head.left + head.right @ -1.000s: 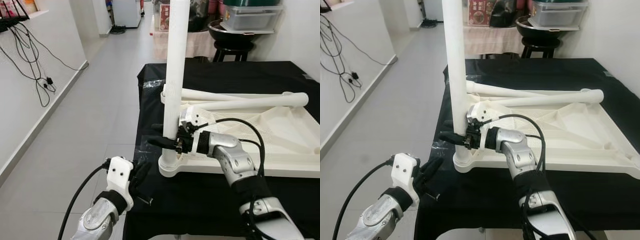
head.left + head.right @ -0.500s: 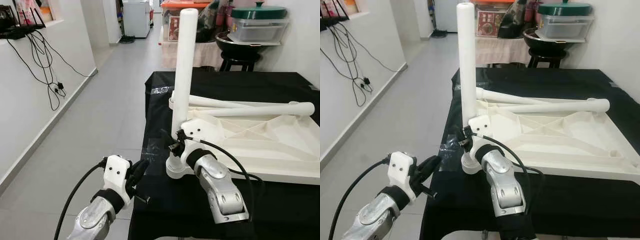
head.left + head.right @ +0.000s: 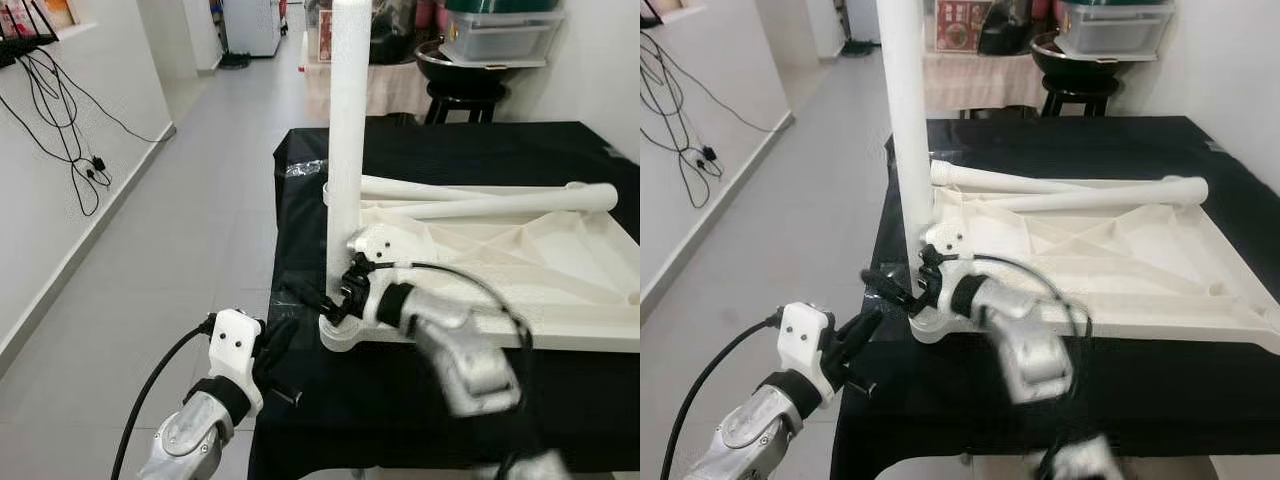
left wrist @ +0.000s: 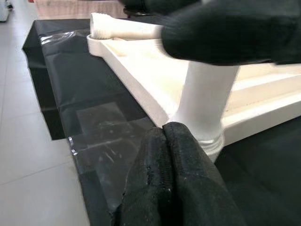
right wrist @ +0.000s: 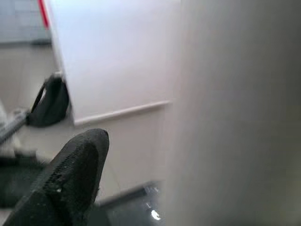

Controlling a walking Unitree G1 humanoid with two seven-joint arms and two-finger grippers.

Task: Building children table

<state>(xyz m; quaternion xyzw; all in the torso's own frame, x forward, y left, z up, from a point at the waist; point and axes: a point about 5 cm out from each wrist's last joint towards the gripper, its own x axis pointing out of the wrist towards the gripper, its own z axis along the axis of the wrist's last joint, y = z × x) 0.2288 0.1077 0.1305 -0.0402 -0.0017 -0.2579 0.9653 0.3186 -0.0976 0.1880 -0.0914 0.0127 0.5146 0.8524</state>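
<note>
A white children's table top (image 3: 560, 250) lies upside down on the black-covered table (image 3: 450, 150). One white leg (image 3: 348, 150) stands upright in its near left corner socket. My right gripper (image 3: 318, 300) is low at that leg's base, arm blurred. In the right wrist view one black finger (image 5: 70, 174) stands a little apart from the leg (image 5: 240, 113), so it looks open. My left gripper (image 3: 275, 345) hangs just off the table's left edge, with its fingers (image 4: 164, 179) pressed together and nothing in them, pointing at the leg's base (image 4: 204, 117).
Two loose white legs (image 3: 480, 205) lie across the far side of the table top. Grey floor runs along the left, with a white wall and dangling cables (image 3: 70, 150). A stool with a pot and a container (image 3: 480, 50) stands behind the table.
The camera has bobbed up and back down. My right gripper has turned a little near the base of the upright leg, and its arm is blurred now. The left gripper has stayed put.
</note>
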